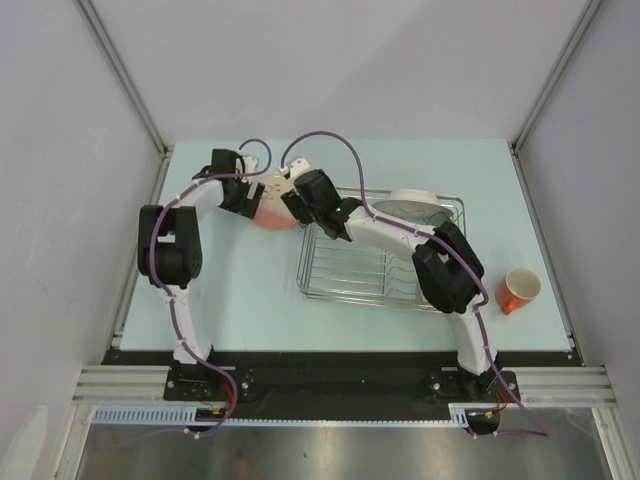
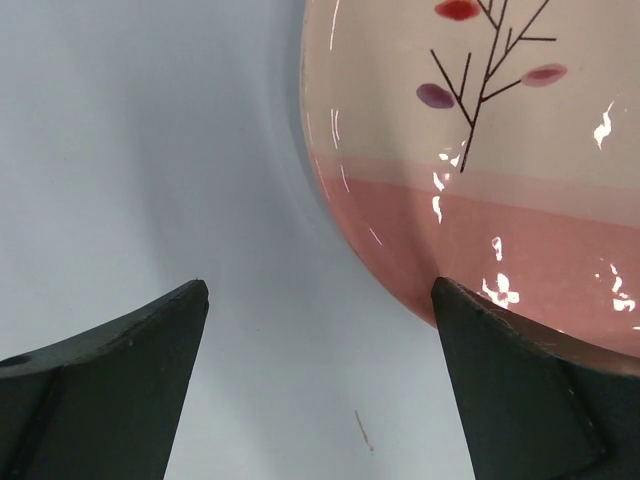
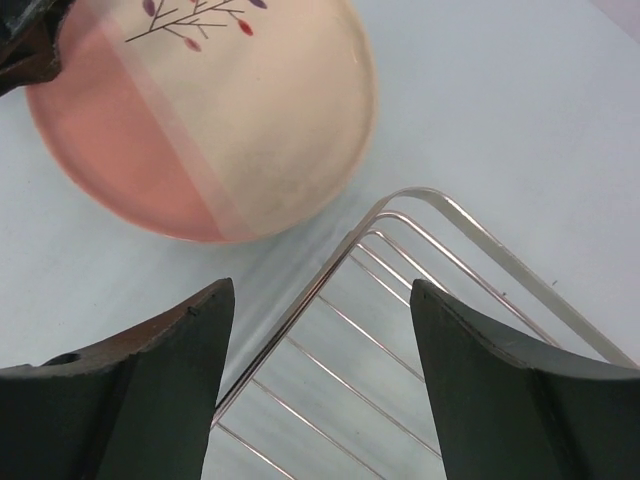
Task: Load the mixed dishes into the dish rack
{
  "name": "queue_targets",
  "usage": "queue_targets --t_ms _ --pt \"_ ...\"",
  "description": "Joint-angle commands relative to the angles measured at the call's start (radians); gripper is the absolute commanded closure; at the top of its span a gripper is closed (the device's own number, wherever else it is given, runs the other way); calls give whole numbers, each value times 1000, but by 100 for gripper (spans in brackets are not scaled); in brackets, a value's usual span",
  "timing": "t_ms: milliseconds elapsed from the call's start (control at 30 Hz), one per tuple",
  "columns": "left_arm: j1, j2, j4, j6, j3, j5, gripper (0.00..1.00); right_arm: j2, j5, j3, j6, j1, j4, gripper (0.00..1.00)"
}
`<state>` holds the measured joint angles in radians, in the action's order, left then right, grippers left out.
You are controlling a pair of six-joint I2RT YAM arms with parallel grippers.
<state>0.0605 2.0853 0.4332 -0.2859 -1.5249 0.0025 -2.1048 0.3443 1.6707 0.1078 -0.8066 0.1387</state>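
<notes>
The plate (image 1: 268, 212) lay on the pale counter (image 1: 240, 290), just left of the far-left corner of the wire rack (image 1: 345, 268) and outside it. Both arms met over it. The left hand (image 2: 320, 290) had its fingers wide apart with nothing between them; its right finger (image 2: 520, 400) overlapped the pink edge of the plate, and whether it touched could not be told. The right hand (image 3: 322, 288) also had its fingers apart and empty, hanging over the rack's rounded corner, with the plate just beyond its tips.

The right arm stretched across the rack from the near right, hiding much of its right and far side. A white bowl (image 1: 415, 205) sat at the far edge of the rack, partly behind that arm. An orange mug (image 1: 518, 290) stood on the counter to the right of the rack, apart from it.
</notes>
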Motion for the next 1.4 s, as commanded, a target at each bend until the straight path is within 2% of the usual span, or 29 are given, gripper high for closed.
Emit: queue_targets --t_ms 0,167,300,567,733,867,1367 --pt "-21 -40 94 -121 103 -101 0 6 59 128 41 -15 56 23" --pt "-57 -126 150 -162 195 -76 2 -27 36 228 41 -43 94 22" --pt "-162 -183 176 -193 261 -35 4 -78 12 303 38 -69 104 21" --pt "-249 -257 206 -277 358 14 8 -239 -143 495 -60 -83 138 17" --pt "-263 -263 231 -283 350 54 13 -334 -267 575 -169 -54 162 21" --pt "-263 -252 237 -285 333 82 17 -400 -314 603 -229 -45 165 23" --pt "-261 -179 291 -277 207 177 22 -537 -455 696 -370 -48 188 29"
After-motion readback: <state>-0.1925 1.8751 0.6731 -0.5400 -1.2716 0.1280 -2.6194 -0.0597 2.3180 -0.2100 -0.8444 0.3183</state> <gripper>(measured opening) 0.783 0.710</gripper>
